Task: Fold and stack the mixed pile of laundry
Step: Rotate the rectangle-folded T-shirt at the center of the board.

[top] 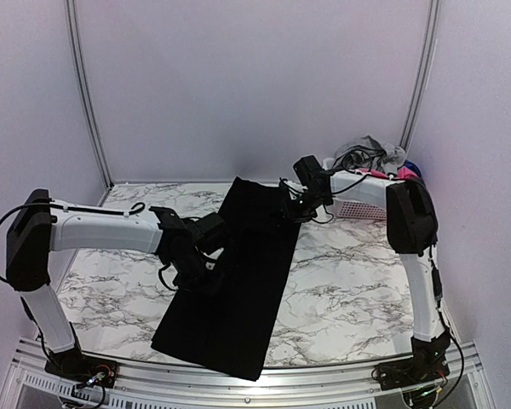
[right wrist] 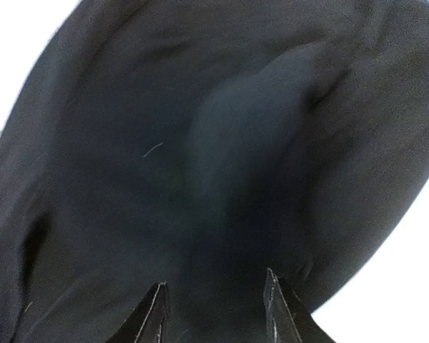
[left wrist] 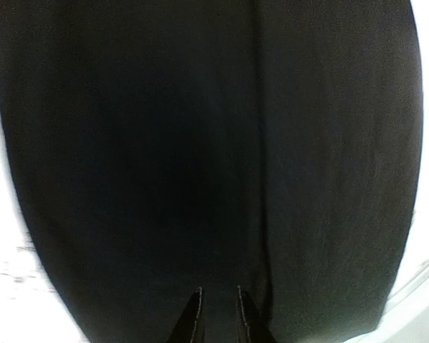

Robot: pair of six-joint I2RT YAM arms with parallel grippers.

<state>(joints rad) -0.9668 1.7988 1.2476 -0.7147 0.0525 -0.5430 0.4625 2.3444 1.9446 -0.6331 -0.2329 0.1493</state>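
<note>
Where the work lies: the black cloth is spread flat as one long strip on the marble table, running from the far middle down to the near edge.
Step in hand: by my reading, smoothing and readying this cloth for a fold; no fold shows in it yet.
Left gripper: low over the cloth's left edge, about halfway along. Its fingers stand close together with a narrow dark gap, and I cannot tell whether fabric is pinched there.
Right gripper: at the cloth's far right corner, jaws apart, black fabric lying under and between them. A soft raised wrinkle sits just ahead of it.
Next move calls for: probably a firm pinch on an edge or corner by each claw, then a lift and carry across so one part lands squarely on the other, without dragging the strip off the near edge.
Rest of the pile: heaped at the far right, in and above the white basket, well apart from the left arm.
Count, black cloth: one.
Count, grey piece: one, on top of the heap.
Count, pink piece: one, partly hidden.
Count, blue piece: one, only a sliver showing.
Count, baskets: one.
Count, grippers: two.
</note>
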